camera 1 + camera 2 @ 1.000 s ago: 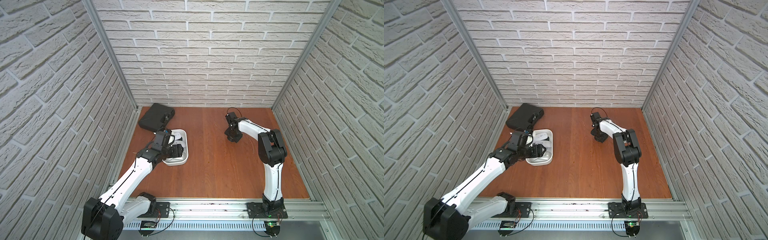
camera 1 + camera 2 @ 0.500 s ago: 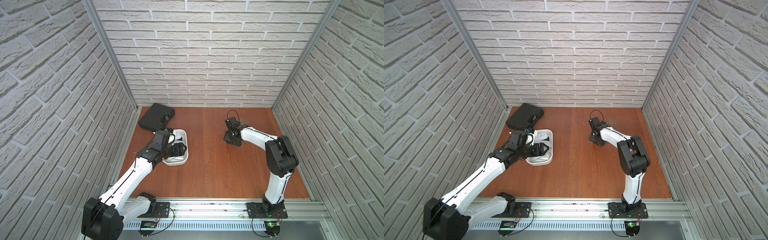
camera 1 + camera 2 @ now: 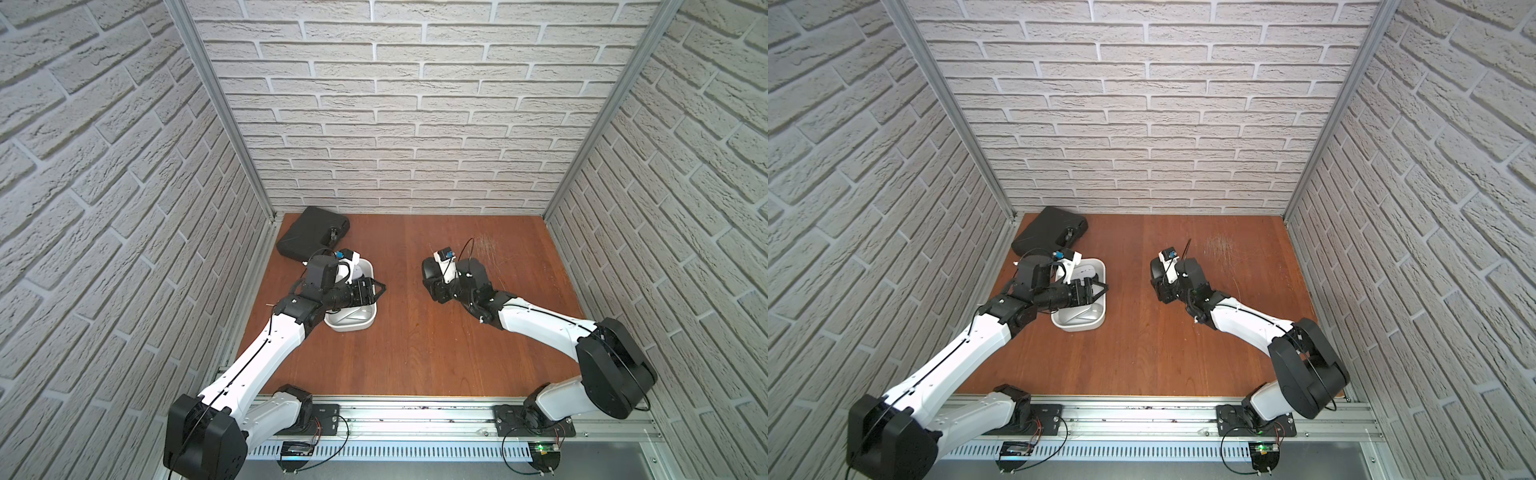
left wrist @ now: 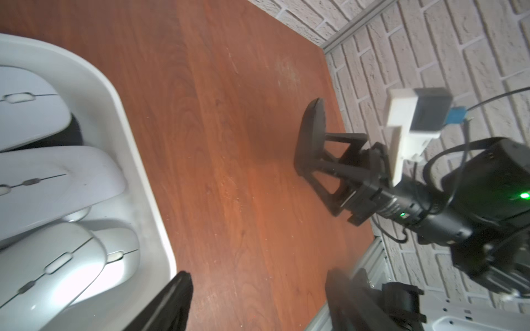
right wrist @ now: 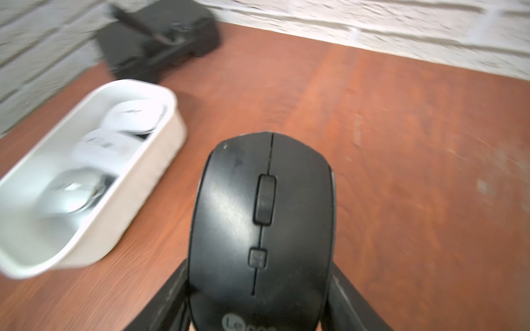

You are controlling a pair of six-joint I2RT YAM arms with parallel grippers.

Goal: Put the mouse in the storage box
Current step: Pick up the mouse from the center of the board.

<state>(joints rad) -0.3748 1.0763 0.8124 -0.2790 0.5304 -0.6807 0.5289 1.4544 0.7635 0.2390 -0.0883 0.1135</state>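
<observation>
Right end effector [image 4: 320,153] — mouse [image 5: 262,217] between jaws

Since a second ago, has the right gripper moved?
Yes. The right gripper, holding the black mouse, shifted toward the storage box in both top views.

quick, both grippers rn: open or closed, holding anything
left gripper: open, holding nothing.
right gripper: closed on the black mouse.
</observation>
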